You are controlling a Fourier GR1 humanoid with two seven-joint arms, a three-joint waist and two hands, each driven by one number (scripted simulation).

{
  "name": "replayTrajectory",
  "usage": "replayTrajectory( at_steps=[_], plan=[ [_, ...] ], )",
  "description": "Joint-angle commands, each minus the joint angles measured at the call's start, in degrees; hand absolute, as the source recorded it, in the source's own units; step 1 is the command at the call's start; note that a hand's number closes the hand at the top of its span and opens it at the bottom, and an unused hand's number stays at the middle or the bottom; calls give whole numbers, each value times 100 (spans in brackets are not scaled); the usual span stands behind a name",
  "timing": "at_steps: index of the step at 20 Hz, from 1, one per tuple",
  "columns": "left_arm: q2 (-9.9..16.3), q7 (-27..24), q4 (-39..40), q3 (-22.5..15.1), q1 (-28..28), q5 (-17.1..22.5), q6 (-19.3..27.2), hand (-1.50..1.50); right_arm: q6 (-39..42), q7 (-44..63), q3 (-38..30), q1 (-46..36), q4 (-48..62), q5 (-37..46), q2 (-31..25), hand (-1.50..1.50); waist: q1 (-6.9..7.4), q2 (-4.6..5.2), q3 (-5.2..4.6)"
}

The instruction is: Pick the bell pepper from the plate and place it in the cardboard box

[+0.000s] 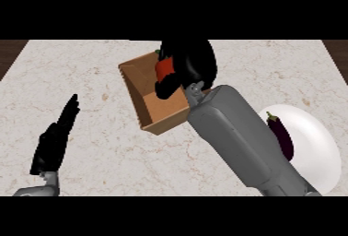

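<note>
Hovering bell pepper (164,69) over cardboard box (146,99)

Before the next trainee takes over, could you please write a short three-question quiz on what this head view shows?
1. True or false: the right hand holds the bell pepper over the cardboard box.
2. What lies on the white plate? A) a carrot B) an eggplant C) a banana
3. Fill in: the left hand rests open on the ______ side of the view.

Key: 1 true; the fingers curl round the red pepper above the box's opening. 2 B; the eggplant lies on the plate beside the right forearm. 3 left.
</note>
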Motion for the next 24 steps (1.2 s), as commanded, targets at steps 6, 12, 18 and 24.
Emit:
replayTrajectory(
  at_steps=[6,12,18,24],
  plan=[
    [172,-12,300,138,-353,101,-243,0,-1299,-418,232,-749,2473,-1107,0,-150,101,40,0],
    [56,-73,-23,115,20,2,-72,0,-2308,-1455,380,-646,3012,-1810,0,-150,129,39,3],
    [-9,-177,-174,22,197,-2,-90,0,-3929,-1814,-275,-654,2761,-2108,0,-150,112,30,7],
    [-85,-325,-52,-8,392,-142,35,0,-3990,-2604,-1133,-265,1875,-2963,-67,-150,-85,-19,9]
  ],
)
